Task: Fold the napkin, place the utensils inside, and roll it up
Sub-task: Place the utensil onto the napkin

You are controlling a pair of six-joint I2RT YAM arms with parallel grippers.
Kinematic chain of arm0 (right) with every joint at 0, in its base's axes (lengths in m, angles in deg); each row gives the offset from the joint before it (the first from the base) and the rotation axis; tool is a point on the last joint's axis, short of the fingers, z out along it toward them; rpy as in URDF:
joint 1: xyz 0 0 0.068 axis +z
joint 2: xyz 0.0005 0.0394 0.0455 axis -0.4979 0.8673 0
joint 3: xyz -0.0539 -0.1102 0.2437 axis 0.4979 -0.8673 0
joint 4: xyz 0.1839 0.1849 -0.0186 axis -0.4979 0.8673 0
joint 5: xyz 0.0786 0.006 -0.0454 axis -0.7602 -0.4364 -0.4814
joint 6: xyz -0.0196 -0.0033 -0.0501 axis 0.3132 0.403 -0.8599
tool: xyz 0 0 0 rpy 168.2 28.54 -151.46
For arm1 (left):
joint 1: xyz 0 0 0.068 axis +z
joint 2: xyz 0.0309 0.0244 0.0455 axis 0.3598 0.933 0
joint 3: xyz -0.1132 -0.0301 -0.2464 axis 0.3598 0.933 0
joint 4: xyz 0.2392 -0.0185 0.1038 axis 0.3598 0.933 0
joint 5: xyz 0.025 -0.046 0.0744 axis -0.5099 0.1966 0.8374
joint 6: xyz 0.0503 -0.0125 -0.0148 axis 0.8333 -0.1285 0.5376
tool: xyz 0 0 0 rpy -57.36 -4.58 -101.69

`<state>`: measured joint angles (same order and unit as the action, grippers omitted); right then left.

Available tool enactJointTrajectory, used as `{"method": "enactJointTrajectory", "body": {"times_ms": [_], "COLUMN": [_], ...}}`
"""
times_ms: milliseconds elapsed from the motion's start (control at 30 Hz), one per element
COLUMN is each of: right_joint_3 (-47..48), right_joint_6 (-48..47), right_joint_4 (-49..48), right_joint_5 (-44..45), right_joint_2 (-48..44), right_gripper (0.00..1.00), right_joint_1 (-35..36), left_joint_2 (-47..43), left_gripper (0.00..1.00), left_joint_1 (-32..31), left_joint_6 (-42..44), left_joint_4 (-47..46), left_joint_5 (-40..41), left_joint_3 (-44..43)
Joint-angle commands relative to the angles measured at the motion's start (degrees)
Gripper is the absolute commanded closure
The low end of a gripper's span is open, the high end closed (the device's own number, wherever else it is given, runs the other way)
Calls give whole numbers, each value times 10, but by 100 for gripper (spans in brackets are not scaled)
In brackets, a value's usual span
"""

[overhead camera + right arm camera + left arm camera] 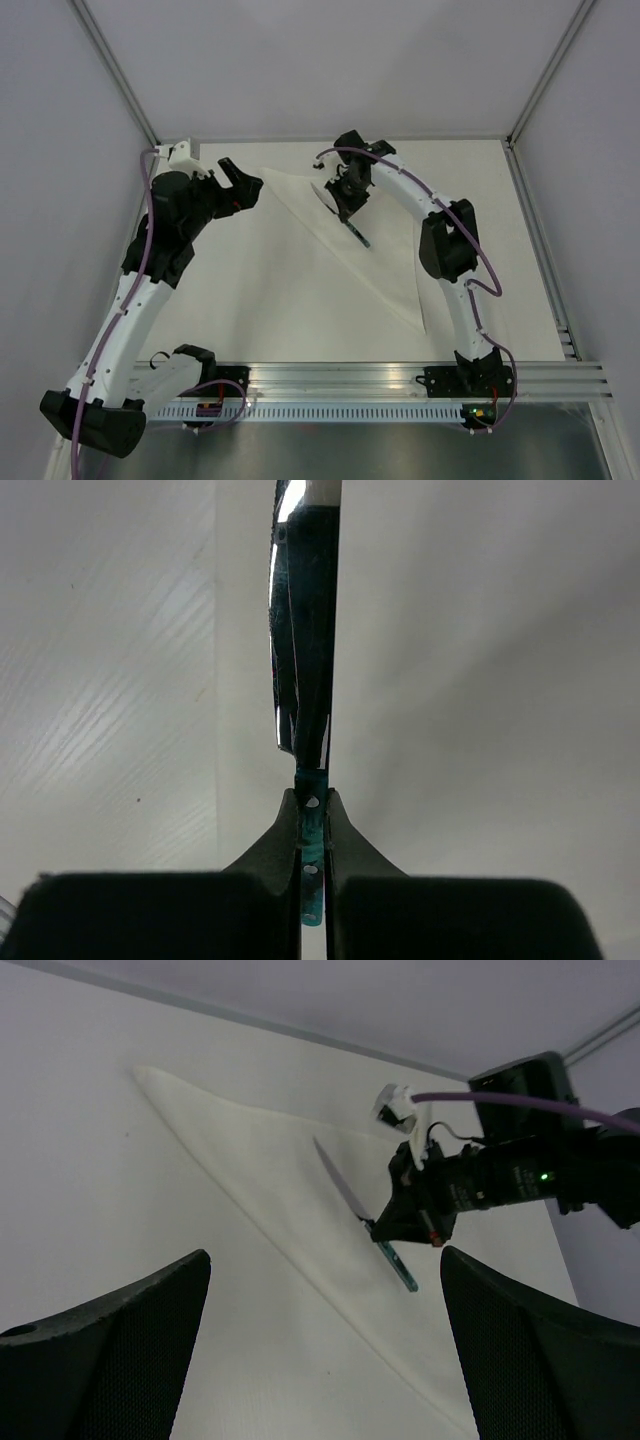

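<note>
The right gripper is clamped on the teal handle of the utensil, its fingers pinching edge-on so the shiny blade juts straight out ahead of the fingertips, as the right wrist view shows. It holds the piece in the air just above the napkin, which lies directly beneath it on the table, already folded into a triangle. That position probably lets the utensil be lowered onto the cloth near the long fold. The left gripper hovers with fingers spread wide and empty, the napkin's far corner just ahead of it, likely waiting to pin or roll.
</note>
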<state>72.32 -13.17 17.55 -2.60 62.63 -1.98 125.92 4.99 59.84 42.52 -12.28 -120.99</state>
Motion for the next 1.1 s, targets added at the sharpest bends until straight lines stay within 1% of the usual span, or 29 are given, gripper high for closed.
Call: {"method": "enactJointTrajectory", "body": {"times_ms": [0, 67, 167, 500, 633, 1067], "right_joint_3": [41, 37, 37, 3, 1, -18], "right_joint_6": [34, 35, 47, 92, 95, 97], "right_joint_4": [73, 67, 56, 26, 27, 6], "right_joint_5": [28, 29, 30, 19, 10, 20], "right_joint_2": [42, 49, 65, 69, 76, 92], "right_gripper": [100, 100, 99, 100, 100, 100], "right_joint_1": [30, 49, 58, 58, 58, 58], "left_joint_2": [-20, -24, -27, -23, -26, -27], "left_gripper": [0, 0, 0, 0, 0, 0], "left_joint_1": [10, 11, 13, 15, 16, 16], "left_joint_6": [-17, -16, -14, -14, -12, -11], "left_joint_4": [37, 43, 52, 52, 52, 52], "left_joint_5": [16, 31, 35, 30, 26, 22], "left_joint_3": [-33, -35, -36, -25, -22, -7]}}
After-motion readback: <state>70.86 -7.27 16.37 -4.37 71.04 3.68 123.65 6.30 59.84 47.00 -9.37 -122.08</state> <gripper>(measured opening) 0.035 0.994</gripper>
